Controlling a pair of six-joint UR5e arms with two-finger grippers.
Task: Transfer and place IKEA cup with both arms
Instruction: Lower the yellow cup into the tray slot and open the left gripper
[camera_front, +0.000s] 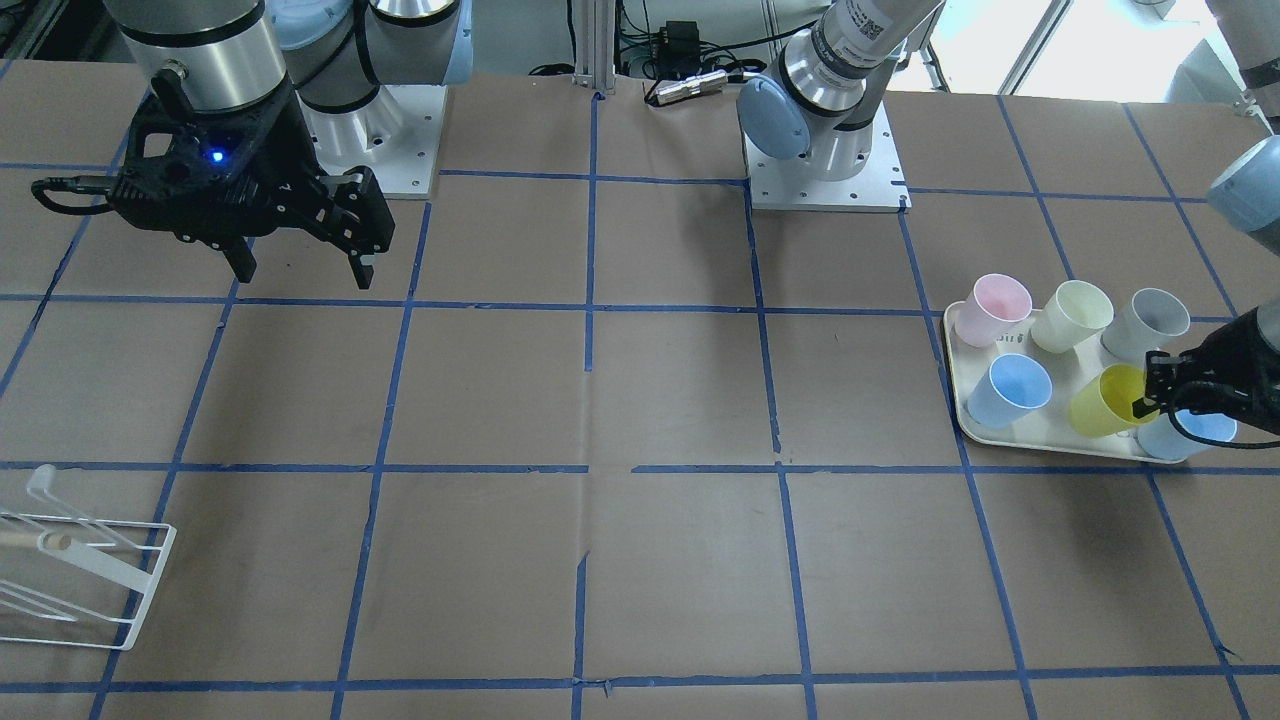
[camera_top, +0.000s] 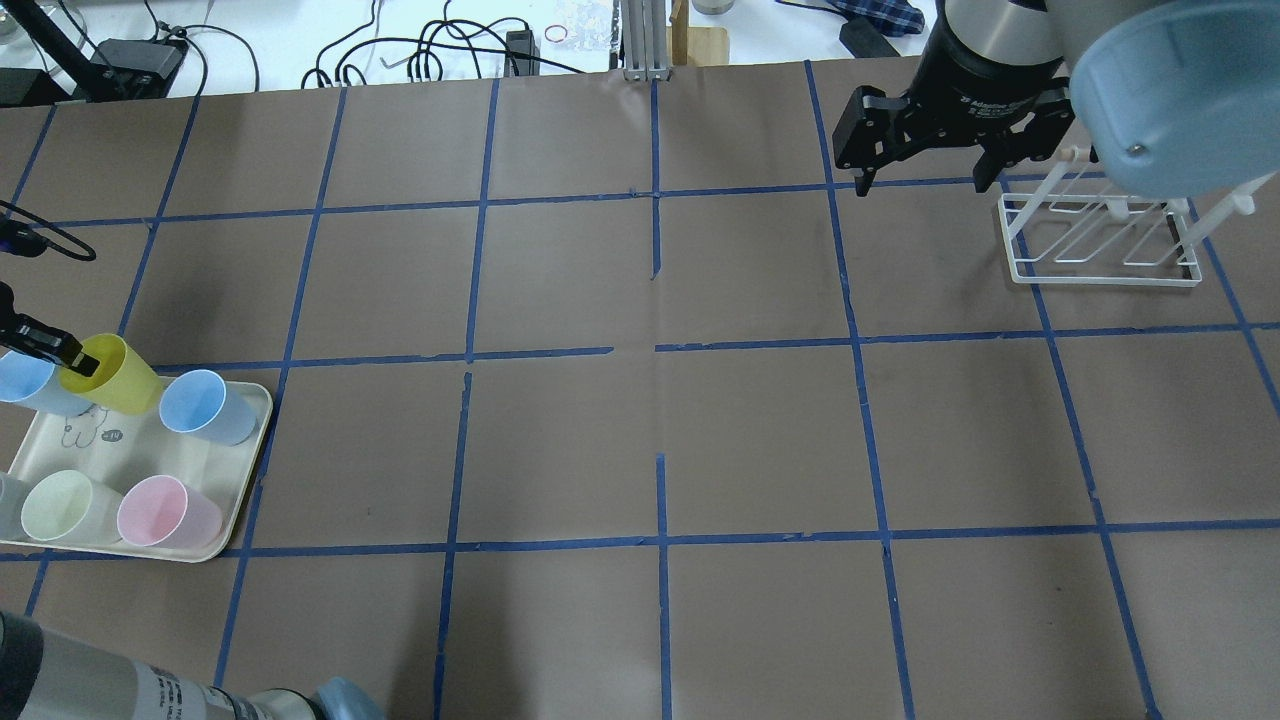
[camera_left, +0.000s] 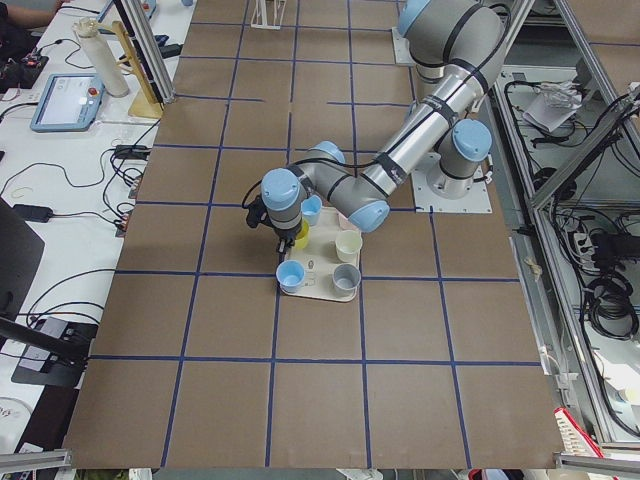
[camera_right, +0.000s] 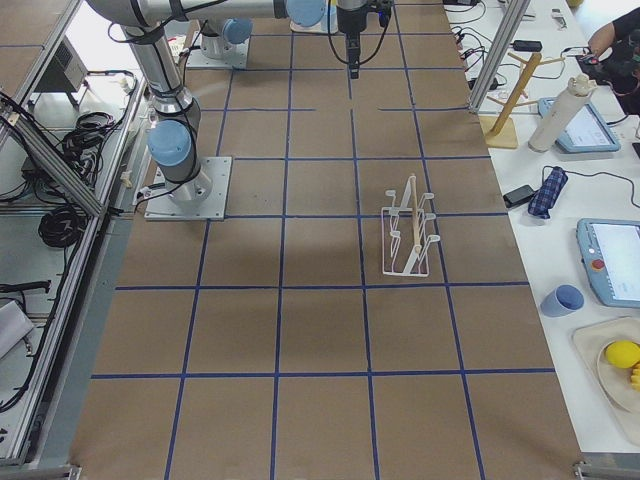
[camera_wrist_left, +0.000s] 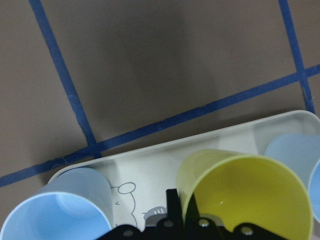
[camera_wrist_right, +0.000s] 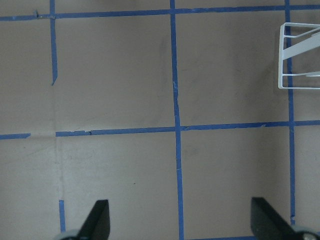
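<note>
The lime-yellow IKEA cup (camera_front: 1100, 405) is tilted over the cream tray (camera_front: 1050, 440) at the table's left end. It also shows in the overhead view (camera_top: 125, 385) and the left wrist view (camera_wrist_left: 250, 195). My left gripper (camera_front: 1148, 400) is shut on the cup's rim, one finger inside and one outside, as the left wrist view (camera_wrist_left: 182, 212) shows. I cannot tell whether the cup's base touches the tray. My right gripper (camera_front: 300, 270) hangs open and empty above the table, near the white rack (camera_top: 1100, 235).
The tray (camera_top: 60, 445) also holds a pink cup (camera_front: 990, 308), a cream cup (camera_front: 1070, 315), a grey cup (camera_front: 1145, 322) and two blue cups (camera_front: 1010, 390), one (camera_front: 1195, 432) right beside the left gripper. The brown table has a blue tape grid.
</note>
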